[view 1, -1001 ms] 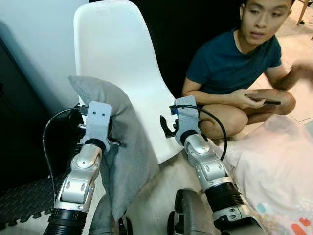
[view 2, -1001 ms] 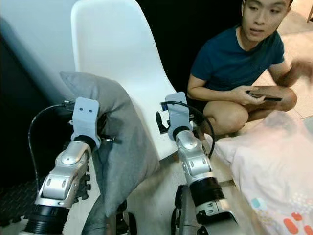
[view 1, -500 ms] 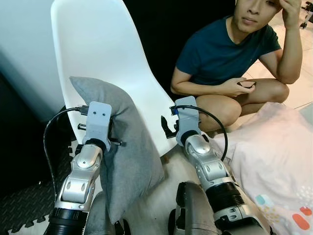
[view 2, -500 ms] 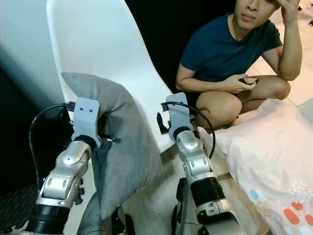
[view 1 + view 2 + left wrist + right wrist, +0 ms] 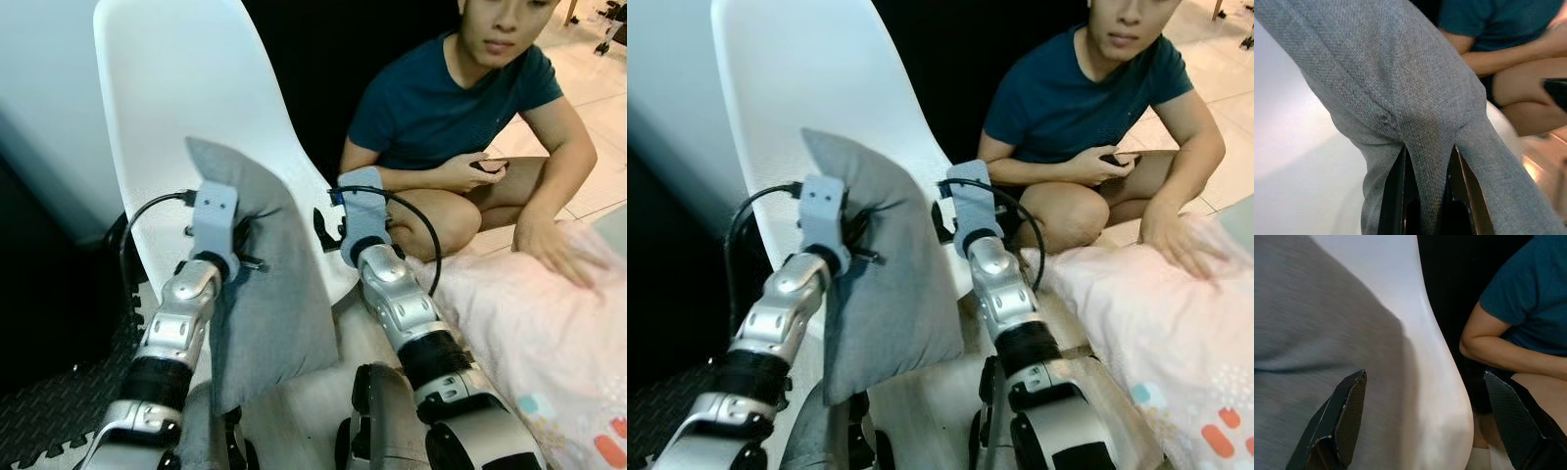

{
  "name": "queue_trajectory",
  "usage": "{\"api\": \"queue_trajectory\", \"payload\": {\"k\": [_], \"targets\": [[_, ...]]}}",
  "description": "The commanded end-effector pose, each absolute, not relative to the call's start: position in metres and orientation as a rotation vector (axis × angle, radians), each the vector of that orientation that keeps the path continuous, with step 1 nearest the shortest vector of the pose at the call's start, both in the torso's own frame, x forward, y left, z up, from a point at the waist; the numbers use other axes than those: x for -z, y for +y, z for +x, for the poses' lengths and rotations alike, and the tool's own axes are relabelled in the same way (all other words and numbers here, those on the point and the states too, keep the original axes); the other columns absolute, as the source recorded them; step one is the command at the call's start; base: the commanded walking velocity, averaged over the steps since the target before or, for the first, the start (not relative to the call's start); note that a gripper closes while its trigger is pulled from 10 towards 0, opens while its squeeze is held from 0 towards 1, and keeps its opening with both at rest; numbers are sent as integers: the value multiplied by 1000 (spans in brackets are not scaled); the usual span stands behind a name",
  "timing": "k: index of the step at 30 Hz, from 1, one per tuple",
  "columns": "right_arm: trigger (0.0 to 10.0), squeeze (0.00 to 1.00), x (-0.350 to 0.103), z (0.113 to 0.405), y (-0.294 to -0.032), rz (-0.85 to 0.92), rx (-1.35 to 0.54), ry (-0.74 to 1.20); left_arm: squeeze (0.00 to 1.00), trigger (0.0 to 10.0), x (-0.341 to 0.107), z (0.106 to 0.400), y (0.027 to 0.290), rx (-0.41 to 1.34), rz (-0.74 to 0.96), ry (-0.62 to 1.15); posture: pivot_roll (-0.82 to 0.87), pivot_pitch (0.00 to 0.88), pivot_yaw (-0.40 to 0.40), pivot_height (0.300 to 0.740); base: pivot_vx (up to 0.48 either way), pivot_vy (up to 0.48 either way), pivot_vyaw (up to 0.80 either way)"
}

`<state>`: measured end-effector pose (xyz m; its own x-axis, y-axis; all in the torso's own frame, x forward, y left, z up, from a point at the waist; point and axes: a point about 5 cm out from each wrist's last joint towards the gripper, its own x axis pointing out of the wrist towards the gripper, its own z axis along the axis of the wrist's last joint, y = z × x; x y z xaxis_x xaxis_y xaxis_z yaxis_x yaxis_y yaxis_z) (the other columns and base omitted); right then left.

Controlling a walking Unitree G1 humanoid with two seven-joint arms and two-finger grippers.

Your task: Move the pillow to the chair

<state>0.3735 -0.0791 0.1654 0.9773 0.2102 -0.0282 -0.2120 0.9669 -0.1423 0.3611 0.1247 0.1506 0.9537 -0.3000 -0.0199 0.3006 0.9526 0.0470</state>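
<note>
While left jaws pinch the grey pillow before the white chair, right jaws gape

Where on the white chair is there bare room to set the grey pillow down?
The chair is bare on its upper backrest, above the grey pillow, and beside the left tool pinching it. The open right tool faces the seat's bare right edge. That edge is crowded: the crouching person and pink bedding lie close by.

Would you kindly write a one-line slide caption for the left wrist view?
Left end effector pinching a fold of the grey pillow above the white chair, a crouching person behind.
</note>
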Motion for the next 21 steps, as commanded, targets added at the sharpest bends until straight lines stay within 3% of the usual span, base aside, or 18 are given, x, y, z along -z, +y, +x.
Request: {"api": "queue_trajectory", "payload": {"k": [1, 10, 12, 15, 21], "targets": [[10000, 0, -163, 374, -80, -131, -207, 20, 0, 10000, -154, 365, 121, 337, 64, -17, 30, 182, -45, 587, 0, 0, 0], [10000, 0, -162, 371, -81, -134, -211, 12, 0, 10000, -157, 375, 105, 487, 0, -19, 9, 183, -37, 587, 0, 0, 0], [10000, 0, -158, 370, -87, -140, -199, 16, 0, 10000, -158, 380, 107, 473, 89, -16, 1, 184, -33, 587, 0, 0, 0], [10000, 0, -155, 368, -90, -137, -205, 11, 0, 10000, -154, 386, 130, 377, 198, 10, 4, 180, -38, 587, 0, 0, 0], [10000, 0, -155, 361, -87, -121, -260, -8, 0, 10000, -133, 380, 158, 369, 381, 75, 6, 174, -44, 587, 0, 0, 0]]}}
